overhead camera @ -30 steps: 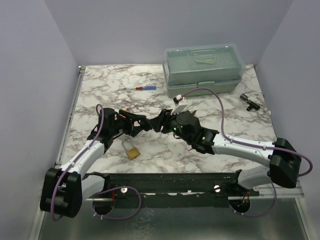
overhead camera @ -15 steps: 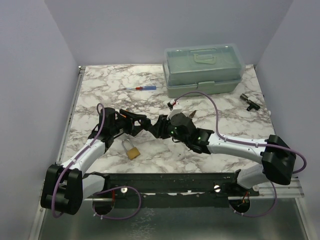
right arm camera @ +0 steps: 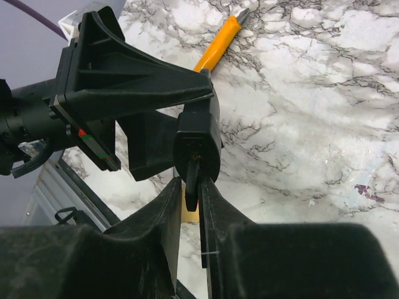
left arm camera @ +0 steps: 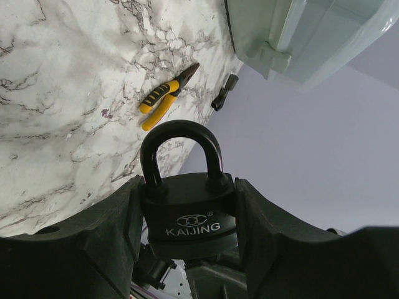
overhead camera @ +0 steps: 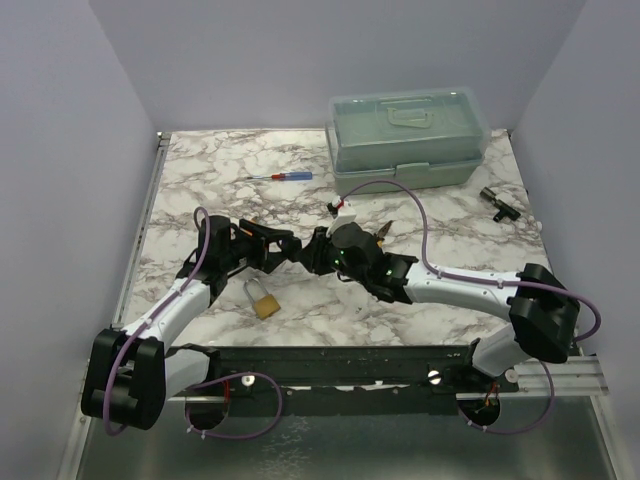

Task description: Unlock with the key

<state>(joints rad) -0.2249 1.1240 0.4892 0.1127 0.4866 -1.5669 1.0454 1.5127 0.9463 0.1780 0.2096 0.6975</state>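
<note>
Two arms meet over the middle of the marble table (overhead camera: 200, 170) in the overhead view, with the left gripper (overhead camera: 283, 247) and the right gripper (overhead camera: 316, 250) tip to tip; what they hold is too dark to make out from up here. A brass padlock (overhead camera: 263, 301) lies on the table just in front of the left gripper. A red-and-blue screwdriver (overhead camera: 285, 177) sits well behind it, and a pale green toolbox (overhead camera: 408, 140) stands at the far edge with a small black part (overhead camera: 497, 204) off to its right. From the left wrist, a black padlock (left arm camera: 189, 215) is clamped by its body between the two left fingers (left arm camera: 106, 237), its shackle closed and pointing away from the wrist. The jaws are parted only as far as the lock's width. Beyond it, yellow-handled pliers (left arm camera: 162, 99) lie on the marble, near the toolbox. From the right wrist, the right fingers (right arm camera: 156, 230) are pinched almost together on the key (right arm camera: 192, 177), a thin dark blade standing out from between them. Its tip meets the keyhole on the underside of the black padlock — how deep it goes I cannot tell. An orange tool with a grey tip lies on the table behind the lock, and a sliver of brass shows below the key.
</note>
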